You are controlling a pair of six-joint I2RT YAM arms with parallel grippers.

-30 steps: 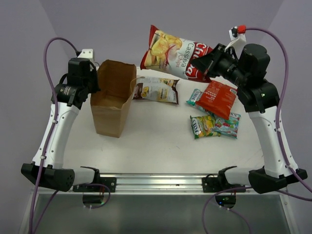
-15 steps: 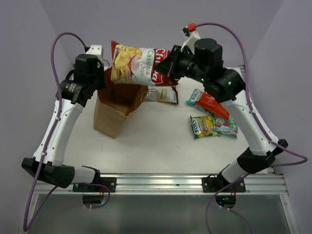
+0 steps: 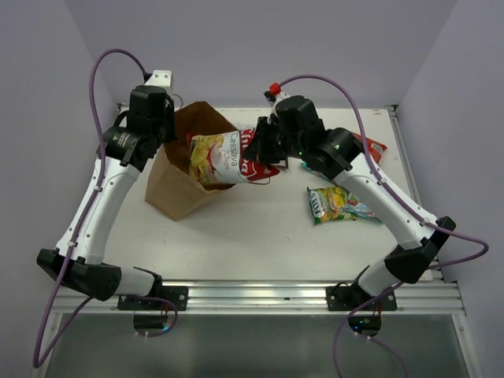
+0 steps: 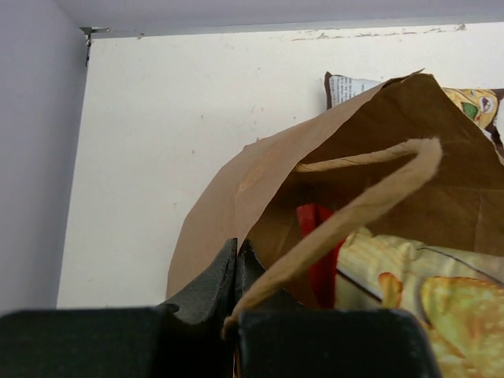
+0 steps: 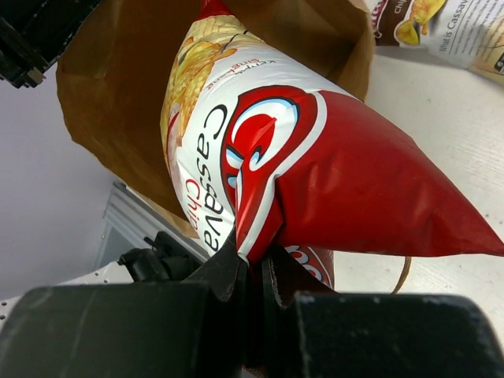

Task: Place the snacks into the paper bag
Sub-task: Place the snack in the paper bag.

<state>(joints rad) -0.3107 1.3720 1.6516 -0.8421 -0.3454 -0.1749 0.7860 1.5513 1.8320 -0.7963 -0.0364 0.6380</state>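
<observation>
At the far left of the table (image 3: 260,236), left gripper (image 4: 236,272) pinches the tilted paper bag (image 3: 169,193) by its edge; right gripper (image 5: 252,264) clamps the cassava chips packet (image 3: 220,157), its leading end inside the bag mouth

"Cassava" in black and the start of "Chips" in red are printed on the red-white packet (image 5: 260,157), "Cassava" is also made out on the white-brown packet (image 5: 472,35), and the smaller print cannot be read.

The white table (image 3: 260,236) carries the paper bag (image 3: 175,189), green candy bag (image 3: 342,205) and red-orange bag (image 3: 372,146).
</observation>
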